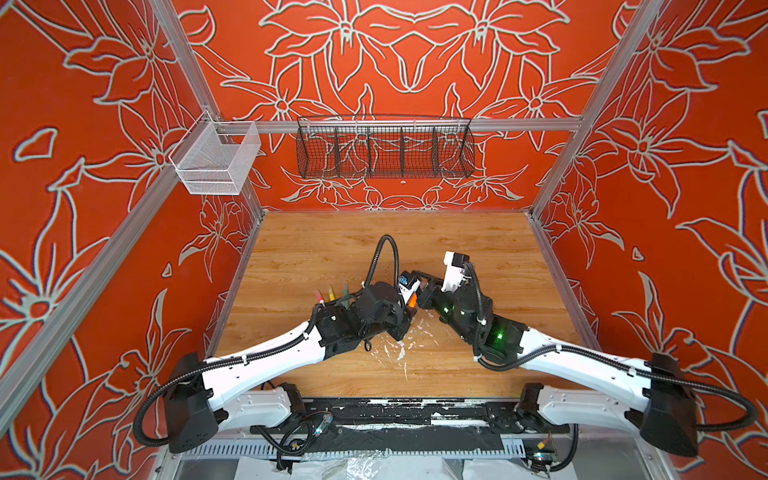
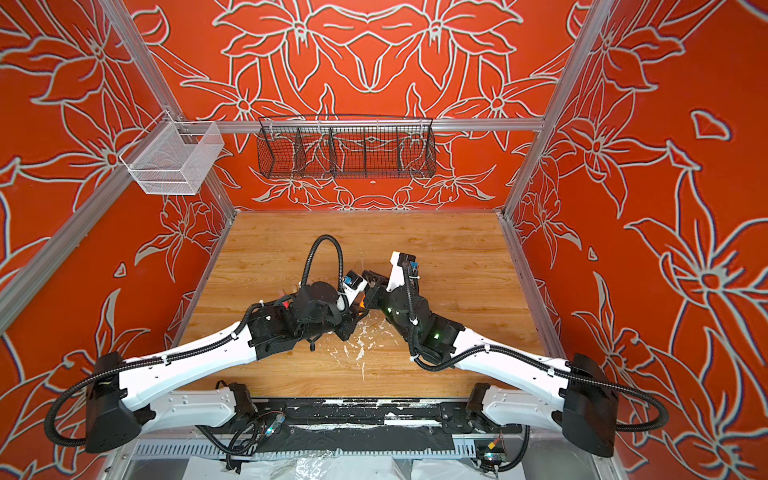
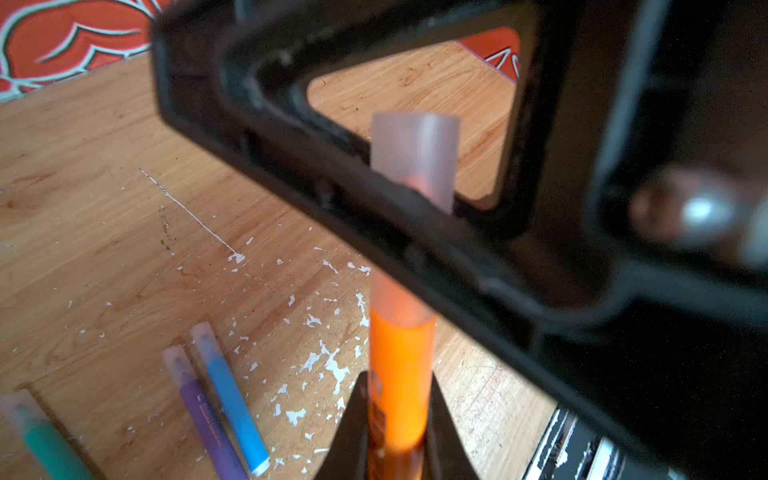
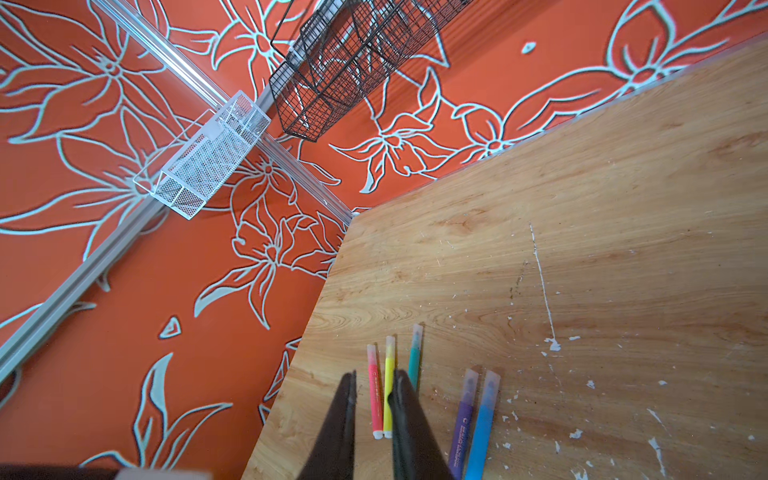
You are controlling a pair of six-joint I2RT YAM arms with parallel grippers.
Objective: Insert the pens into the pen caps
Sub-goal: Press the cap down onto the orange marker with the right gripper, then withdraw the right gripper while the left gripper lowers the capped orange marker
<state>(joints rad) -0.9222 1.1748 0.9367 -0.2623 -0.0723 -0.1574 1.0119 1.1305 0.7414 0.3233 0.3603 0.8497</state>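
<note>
The thin orange felt-tip pen is sitting squeezed between the left gripper fingers. The right gripper is pinching the clear plastic cap on its tip with narrow fingers.

White arms, black corrugated cables.

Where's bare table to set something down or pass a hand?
Free: far half of the table, toward the black wire basket; strip outside the right arm. Crowded: centre, left end effector and right end effector at the orange pen; other pens lie by the left arm.
</note>
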